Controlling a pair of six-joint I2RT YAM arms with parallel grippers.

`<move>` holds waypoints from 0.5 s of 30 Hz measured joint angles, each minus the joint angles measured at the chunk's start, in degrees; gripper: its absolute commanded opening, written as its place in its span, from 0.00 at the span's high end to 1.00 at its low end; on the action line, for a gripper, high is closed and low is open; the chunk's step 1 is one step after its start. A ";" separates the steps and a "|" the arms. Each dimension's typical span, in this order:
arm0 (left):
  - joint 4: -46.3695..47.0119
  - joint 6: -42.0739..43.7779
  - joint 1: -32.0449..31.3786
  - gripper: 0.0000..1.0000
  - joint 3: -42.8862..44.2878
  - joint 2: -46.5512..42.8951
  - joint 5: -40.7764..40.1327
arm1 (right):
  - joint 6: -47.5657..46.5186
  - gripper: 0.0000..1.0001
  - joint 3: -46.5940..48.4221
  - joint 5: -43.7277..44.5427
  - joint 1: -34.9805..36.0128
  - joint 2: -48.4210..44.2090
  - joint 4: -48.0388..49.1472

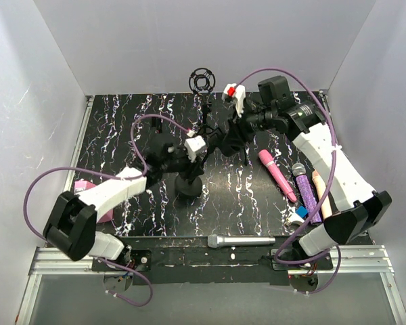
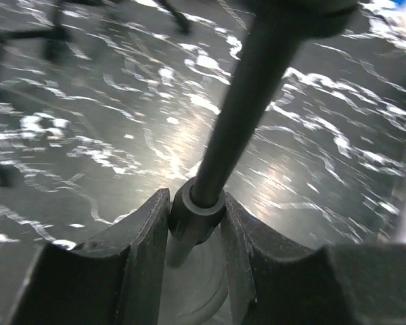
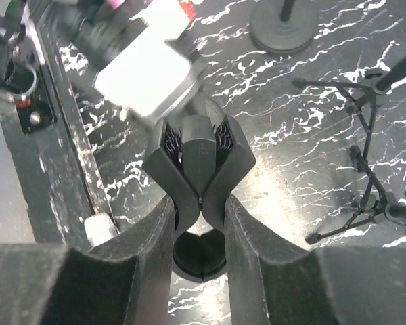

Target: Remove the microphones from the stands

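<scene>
Left gripper (image 2: 197, 227) clamps the stand (image 2: 247, 108) low to steady it while right gripper (image 3: 199, 227) pinches the empty mic clip.

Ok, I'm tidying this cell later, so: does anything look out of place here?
The silver microphone lies alone along the near edge, well apart from the pink microphone and purple microphone at right, so it looks stray.

The left end effector (image 2: 196, 223) clamped on the stand (image 1: 188, 185) and the right end effector (image 3: 199, 217) squeezing its clip (image 3: 199, 152) crowd the middle of the counter (image 1: 115, 125). A tripod (image 1: 201, 81) blocks behind. Loose microphones (image 1: 306, 195) line the right. The far-left corner lies open.
</scene>
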 measured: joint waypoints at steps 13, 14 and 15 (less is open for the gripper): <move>16.70 -16.26 -11.80 0.23 -1.90 1.25 -41.18 | 8.26 0.99 15.47 15.52 4.07 6.93 -5.20; 16.76 -16.63 -11.69 0.19 -1.90 1.22 -41.66 | 7.91 0.99 16.13 16.26 4.37 7.28 -5.62; 16.72 -17.00 -11.37 0.17 -1.90 1.20 -41.90 | 7.56 0.99 16.59 16.94 4.68 7.61 -5.77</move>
